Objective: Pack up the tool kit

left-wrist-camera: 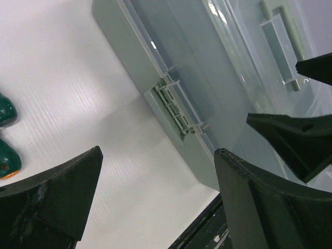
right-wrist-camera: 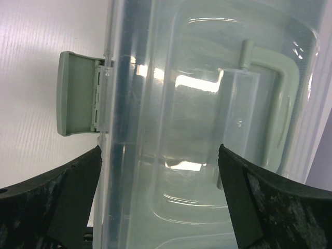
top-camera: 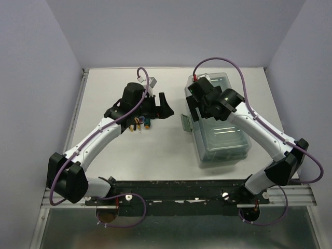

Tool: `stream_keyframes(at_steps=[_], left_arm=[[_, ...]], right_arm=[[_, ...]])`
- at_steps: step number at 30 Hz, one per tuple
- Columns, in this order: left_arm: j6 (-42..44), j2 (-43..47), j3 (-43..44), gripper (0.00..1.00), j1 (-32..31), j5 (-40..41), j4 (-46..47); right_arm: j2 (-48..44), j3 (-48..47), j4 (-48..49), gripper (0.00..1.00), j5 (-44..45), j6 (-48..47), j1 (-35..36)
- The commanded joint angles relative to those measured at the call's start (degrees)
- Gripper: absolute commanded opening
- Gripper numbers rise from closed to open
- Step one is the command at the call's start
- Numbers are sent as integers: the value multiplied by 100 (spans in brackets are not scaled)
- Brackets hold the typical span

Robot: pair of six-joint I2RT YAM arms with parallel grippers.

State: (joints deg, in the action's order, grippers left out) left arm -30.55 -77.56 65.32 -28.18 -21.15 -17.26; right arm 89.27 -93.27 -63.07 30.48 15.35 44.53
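The grey-green toolbox (top-camera: 220, 135) lies at the right of the table with its translucent lid down and its top handle (right-wrist-camera: 280, 104) showing through. A side latch (top-camera: 185, 123) on its left wall stands flipped open, and it also shows in the right wrist view (right-wrist-camera: 78, 93). My right gripper (top-camera: 197, 106) is open and empty, hovering over the lid's left edge (right-wrist-camera: 161, 197). My left gripper (top-camera: 160, 108) is open and empty above bare table, left of the box (left-wrist-camera: 158, 197). Small screwdrivers (top-camera: 140, 123) lie under the left arm. Green handles (left-wrist-camera: 6, 111) show in the left wrist view.
High walls border the table at the left, back and right. The black mounting rail (top-camera: 176, 189) runs along the near edge. The right gripper's black fingers (left-wrist-camera: 295, 140) show over the lid (left-wrist-camera: 233, 78) in the left wrist view. No pliers or hammer are in view.
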Motion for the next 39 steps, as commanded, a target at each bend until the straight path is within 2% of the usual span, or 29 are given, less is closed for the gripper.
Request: stream_keyframes(at_steps=[1,4,11,17,21,28,39], left_arm=[[198,-602,306,99,24,-443,-437],[198,-839,472,99,24,-443,-401],[286,-1191,868,99,23,-470,-428],[356,-1112,606,99,32,-373,-261],[356,-1086,464,99,50,-443,-182],[356,-1051,394,99,50,-504,-182],[347,-1016,359,99,41,-513,-155]], right_arm=[[178,11,-13,100,160,73,117],[292,37,14,95,186,47,126],[468,64,84,72,-112,178,161],[398,266,172,59,-376,380,161],[407,310,102,39,-438,459,170],[389,152,-162,18,54,451,161],[336,-323,-346,16,485,266,161]])
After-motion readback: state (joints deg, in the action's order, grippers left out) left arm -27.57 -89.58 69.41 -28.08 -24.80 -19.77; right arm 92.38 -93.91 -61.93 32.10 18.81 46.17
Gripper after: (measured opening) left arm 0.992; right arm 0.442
